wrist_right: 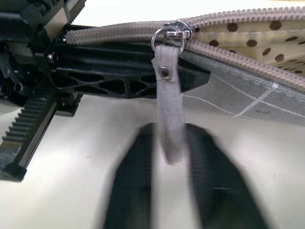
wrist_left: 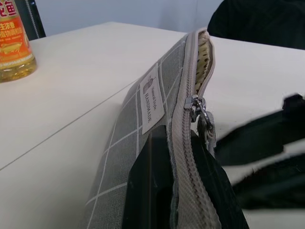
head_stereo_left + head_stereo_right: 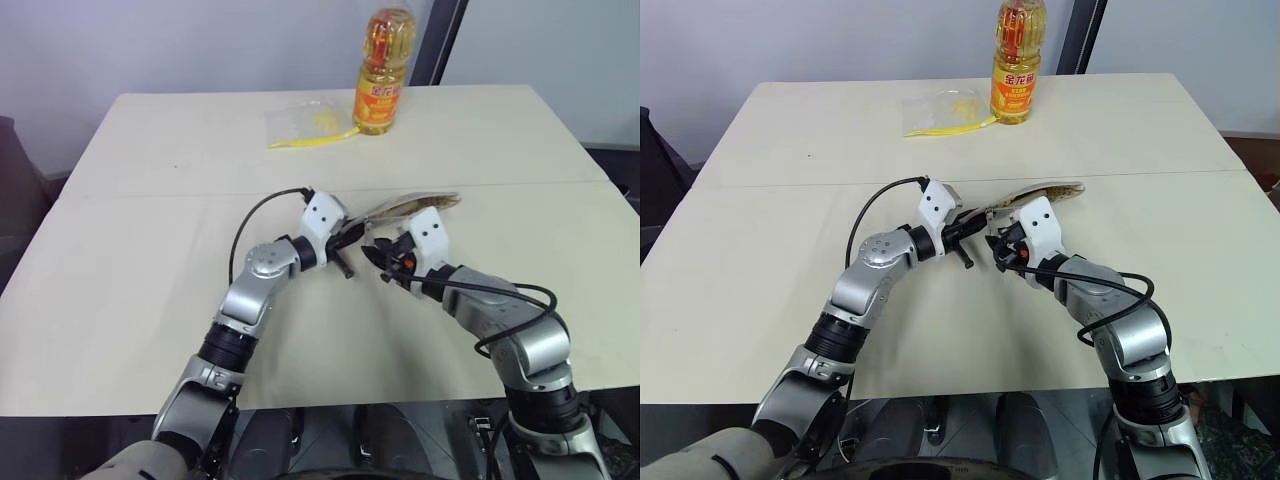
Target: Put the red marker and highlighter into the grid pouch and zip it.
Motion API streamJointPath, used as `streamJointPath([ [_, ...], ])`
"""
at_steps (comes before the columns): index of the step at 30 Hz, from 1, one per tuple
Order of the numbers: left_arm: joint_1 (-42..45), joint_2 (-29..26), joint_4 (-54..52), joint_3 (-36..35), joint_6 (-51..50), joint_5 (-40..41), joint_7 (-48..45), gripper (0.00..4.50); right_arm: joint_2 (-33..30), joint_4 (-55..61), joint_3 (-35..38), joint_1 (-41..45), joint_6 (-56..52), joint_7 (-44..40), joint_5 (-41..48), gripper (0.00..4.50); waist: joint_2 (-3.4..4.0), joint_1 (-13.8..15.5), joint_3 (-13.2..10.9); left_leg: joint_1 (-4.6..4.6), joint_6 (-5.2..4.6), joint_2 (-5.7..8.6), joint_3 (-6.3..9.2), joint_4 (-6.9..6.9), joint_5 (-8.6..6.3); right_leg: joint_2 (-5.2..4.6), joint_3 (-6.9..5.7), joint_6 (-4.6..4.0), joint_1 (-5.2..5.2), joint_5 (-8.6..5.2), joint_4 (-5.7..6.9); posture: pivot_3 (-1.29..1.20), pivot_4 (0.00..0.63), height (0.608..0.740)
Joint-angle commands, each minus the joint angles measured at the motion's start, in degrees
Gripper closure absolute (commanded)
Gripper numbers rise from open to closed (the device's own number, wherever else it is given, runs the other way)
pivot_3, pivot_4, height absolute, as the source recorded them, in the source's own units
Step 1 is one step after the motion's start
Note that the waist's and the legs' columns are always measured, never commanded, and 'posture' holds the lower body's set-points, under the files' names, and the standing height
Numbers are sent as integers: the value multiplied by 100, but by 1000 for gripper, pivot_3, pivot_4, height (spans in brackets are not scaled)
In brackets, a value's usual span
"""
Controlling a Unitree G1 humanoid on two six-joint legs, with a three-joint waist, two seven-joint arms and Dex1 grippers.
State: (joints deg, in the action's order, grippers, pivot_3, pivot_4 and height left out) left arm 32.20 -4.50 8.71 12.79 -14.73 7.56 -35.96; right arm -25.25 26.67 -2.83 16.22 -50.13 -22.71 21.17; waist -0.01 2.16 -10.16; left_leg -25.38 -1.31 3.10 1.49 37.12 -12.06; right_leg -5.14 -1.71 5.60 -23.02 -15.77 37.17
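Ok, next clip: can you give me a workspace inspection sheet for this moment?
Surface: cream table, one seam across it.
Job's things: grid pouch held up off the table, zip part open, dotted lining showing; zipper pull hangs down.
Clutter: oil bottle and clear bag with yellow contents at the far edge, apart from the pouch.
Grippers: left gripper shut on the pouch's edge; right gripper has its fingers on either side of the pull.
Cables: black cable loops from the left wrist; another along the right forearm.
Surroundings: pale wall, dark post behind the bottle.
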Motion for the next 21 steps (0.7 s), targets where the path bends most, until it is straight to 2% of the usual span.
streamJointPath([
  [1, 100, -55, -149, -62, 84, 1, 22, 4500, -159, 146, 251, 95, 131, -19, -46, 4468, 0, 0, 0, 0, 0, 0, 0, 0, 0, 0, 0, 0, 0, 0, 0, 0, 150, 740],
  [8, 141, -286, 25, -121, 248, -58, -27, 4500, -757, 103, 702, 246, 232, -39, -208, 4468, 0, 0, 0, 0, 0, 0, 0, 0, 0, 0, 0, 0, 0, 0, 0, 0, 150, 740],
  [14, -3, -681, 40, -165, 443, -101, -200, 4500, -1696, -424, 1567, 605, 421, 53, -572, 4468, 1, 3, 0, 0, 0, 0, -1, -1, 0, -1, 1, -1, 0, 0, -1, 0, 150, 740],
  [16, -107, -848, 6, -158, 524, -115, -289, 4500, -1950, -644, 1632, 610, 473, 40, -703, 4468, 0, 4, 0, 0, 0, 0, -2, -1, 0, -2, 1, -2, 1, -1, -3, 0, 150, 740],
  [21, -241, -1018, -70, -189, 579, -59, -393, 4500, -2109, -855, 1555, 483, 602, -100, -750, 4468, 4, -6, 1, 0, 0, -1, -2, -7, 0, -3, 3, -1, -2, 0, -3, 0, 150, 740],
])
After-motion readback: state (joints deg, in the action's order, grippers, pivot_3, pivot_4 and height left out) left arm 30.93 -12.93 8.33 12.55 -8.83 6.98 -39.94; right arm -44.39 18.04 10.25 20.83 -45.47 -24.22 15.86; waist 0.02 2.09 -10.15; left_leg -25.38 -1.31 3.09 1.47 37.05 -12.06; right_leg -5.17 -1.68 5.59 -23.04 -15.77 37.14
